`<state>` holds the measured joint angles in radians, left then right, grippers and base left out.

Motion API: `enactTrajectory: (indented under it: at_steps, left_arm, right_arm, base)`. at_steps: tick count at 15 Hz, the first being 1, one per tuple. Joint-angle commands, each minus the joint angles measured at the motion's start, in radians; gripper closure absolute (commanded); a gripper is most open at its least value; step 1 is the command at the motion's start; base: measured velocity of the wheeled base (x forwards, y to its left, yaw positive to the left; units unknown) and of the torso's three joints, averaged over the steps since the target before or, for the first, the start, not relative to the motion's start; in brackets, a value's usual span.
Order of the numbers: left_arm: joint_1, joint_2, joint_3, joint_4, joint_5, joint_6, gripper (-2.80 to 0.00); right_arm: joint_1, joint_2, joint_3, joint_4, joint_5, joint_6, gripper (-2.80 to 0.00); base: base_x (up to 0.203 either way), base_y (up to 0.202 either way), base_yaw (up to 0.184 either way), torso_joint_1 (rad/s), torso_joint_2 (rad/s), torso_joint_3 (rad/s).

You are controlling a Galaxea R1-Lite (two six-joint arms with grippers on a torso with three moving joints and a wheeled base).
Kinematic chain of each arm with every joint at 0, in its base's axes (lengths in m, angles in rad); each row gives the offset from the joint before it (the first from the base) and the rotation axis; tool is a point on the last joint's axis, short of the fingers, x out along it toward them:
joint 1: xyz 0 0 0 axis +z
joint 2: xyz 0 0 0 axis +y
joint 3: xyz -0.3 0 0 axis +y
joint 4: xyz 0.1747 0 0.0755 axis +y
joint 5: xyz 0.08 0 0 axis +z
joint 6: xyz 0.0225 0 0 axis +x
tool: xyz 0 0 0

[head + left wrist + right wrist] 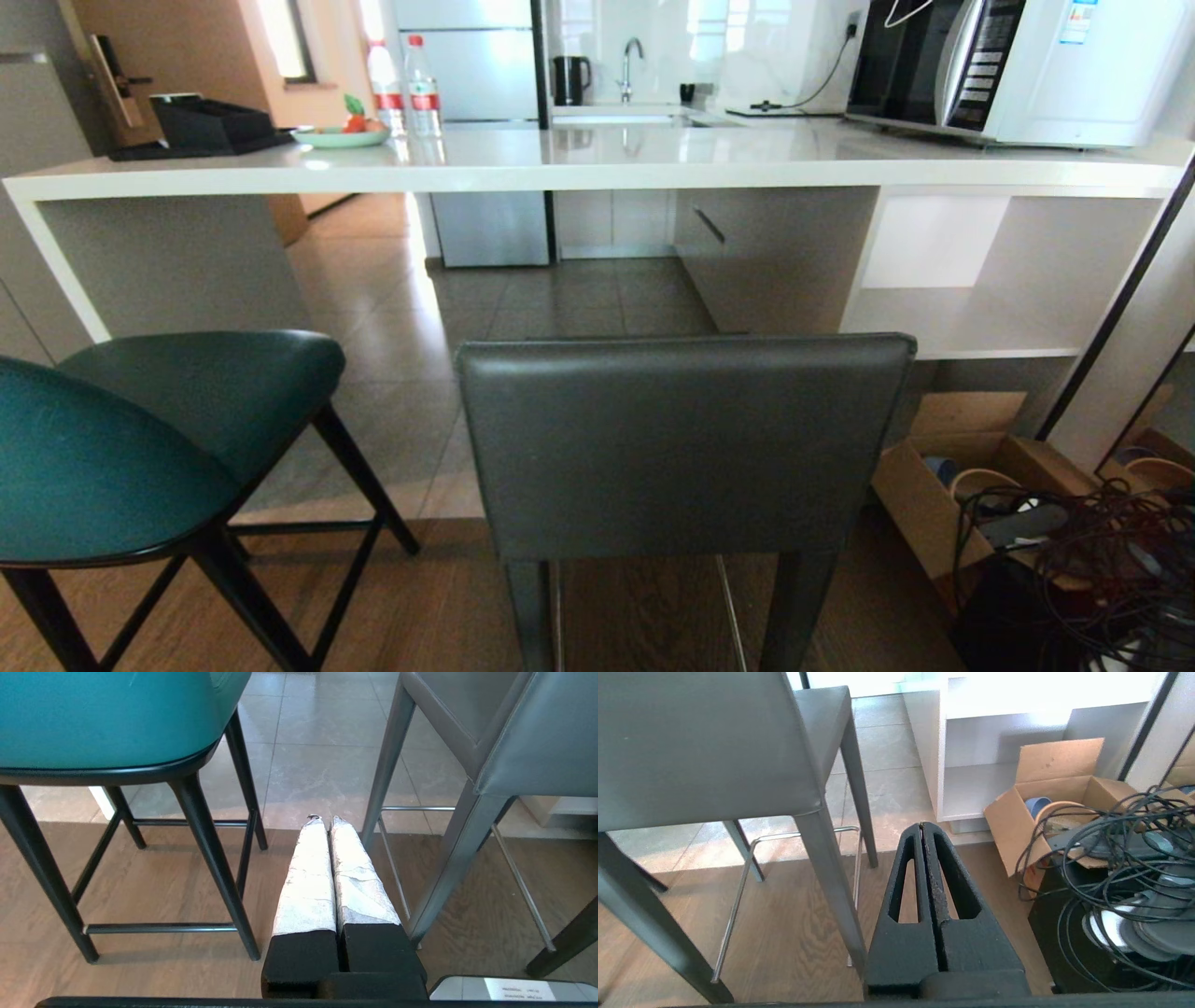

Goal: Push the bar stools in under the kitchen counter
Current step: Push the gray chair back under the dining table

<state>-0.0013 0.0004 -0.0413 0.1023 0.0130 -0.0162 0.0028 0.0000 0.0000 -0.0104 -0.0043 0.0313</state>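
Both stools sit out on the wood floor, not tucked in. The grey stool (684,446) is right in the middle, its back facing the camera, in front of the open gap under the white desk (597,168). The teal stool (140,448) is off to the left, near the desk's left end leg.

The left claw (325,820) hangs low between the two stools, its taped fingers pressed together with nothing in them. The right claw (923,826) is low just beside the grey stool's right legs, also closed up empty.

For containers: a cardboard box (943,495) on the floor below the desk's right end holds something blue and a round tan thing, half buried by a cable tangle (1102,551). At the desk's far left corner, a green plate (340,136) holds some fruit, next to a black tray (210,124) and two bottles (422,89).
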Motion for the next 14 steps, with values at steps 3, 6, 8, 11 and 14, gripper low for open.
enactTrajectory:
  at_steps: [3,6,8,11,14]
  left_arm:
    - [0.001,-0.002,0.000,0.001,0.001,0.000,0.00]
    - [0.001,-0.002,0.000,0.001,-0.001,0.001,0.00]
    - [0.001,-0.002,0.000,0.002,0.000,0.001,0.00]
    - [0.003,-0.002,0.000,0.000,0.000,0.001,0.00]
    - [0.001,-0.002,0.000,0.001,0.000,0.001,0.00]
  right_arm:
    - [0.000,0.002,0.005,0.000,-0.002,-0.001,0.00]
    - [0.000,0.001,0.005,0.000,0.000,-0.007,0.00]
    - [0.000,0.000,0.005,0.000,0.000,-0.007,0.00]
    - [0.000,0.002,0.005,0.000,0.000,-0.008,0.00]
    - [0.000,0.001,0.005,0.000,0.000,-0.007,0.00]
  base:
    - [0.000,0.000,0.000,0.000,0.00,0.000]
    - [0.000,0.000,0.000,0.000,0.00,0.000]
    - [0.000,0.000,0.000,0.000,0.00,0.000]
    - [0.000,0.000,0.000,0.000,0.00,0.000]
    - [0.000,0.000,0.000,0.000,0.00,0.000]
